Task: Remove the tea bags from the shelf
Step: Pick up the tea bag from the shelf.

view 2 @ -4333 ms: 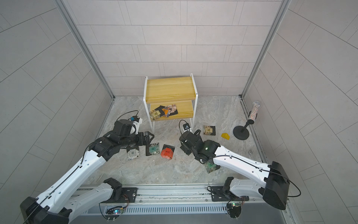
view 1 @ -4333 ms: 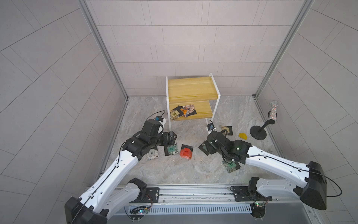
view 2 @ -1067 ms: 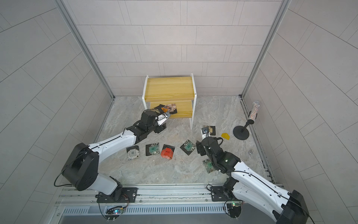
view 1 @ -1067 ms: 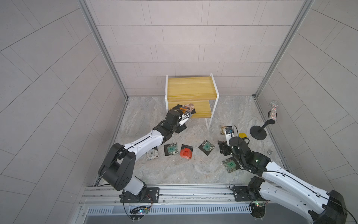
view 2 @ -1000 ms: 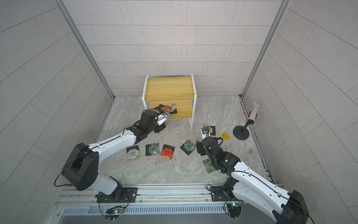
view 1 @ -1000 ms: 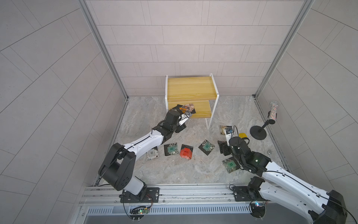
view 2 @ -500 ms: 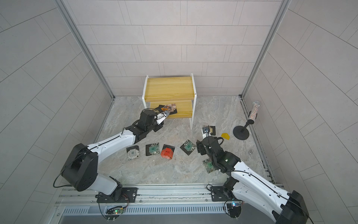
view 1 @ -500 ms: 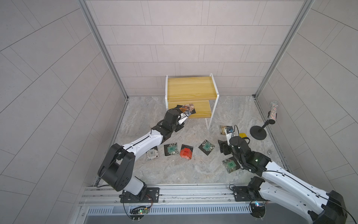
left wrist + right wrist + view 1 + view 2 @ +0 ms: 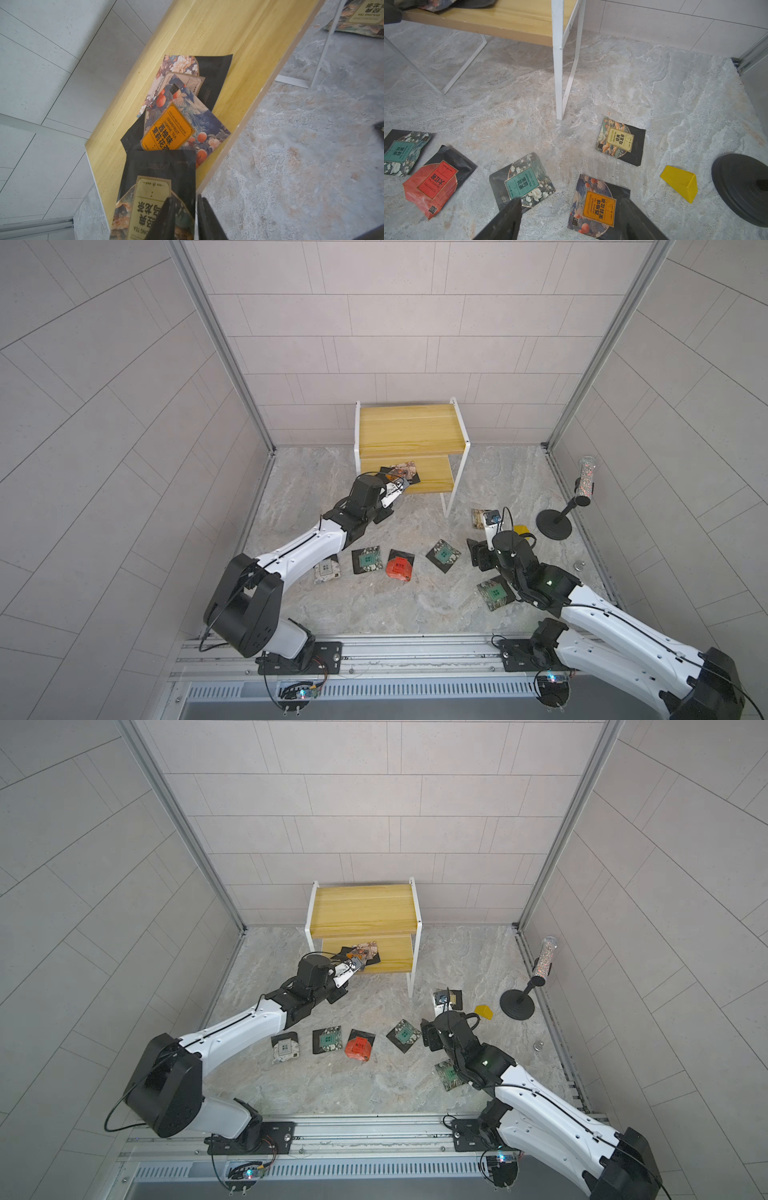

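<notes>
The room is a small box with grey tiled walls and shiny metal posts in the back corners. The floor is grey stone with swirly marks. A metal rail runs along its front edge, and both arms stand on it.

The shelf stands at the middle of the floor's back edge, close to the wall. Three tea bags lie in a heap on its bottom board. They are at the front edge, near the end on the left arm's side.

The left gripper reaches in there. Its fingers are close together, with the edge of the nearest bag between them. I cannot tell if they pinch it.

More tea bags lie flat on the floor in front of the shelf, spread apart.

The right gripper hangs over a bag with an orange label on the floor. It is wide open and holds nothing.

A yellow wedge and a black stand sit near the floor's right edge.
</notes>
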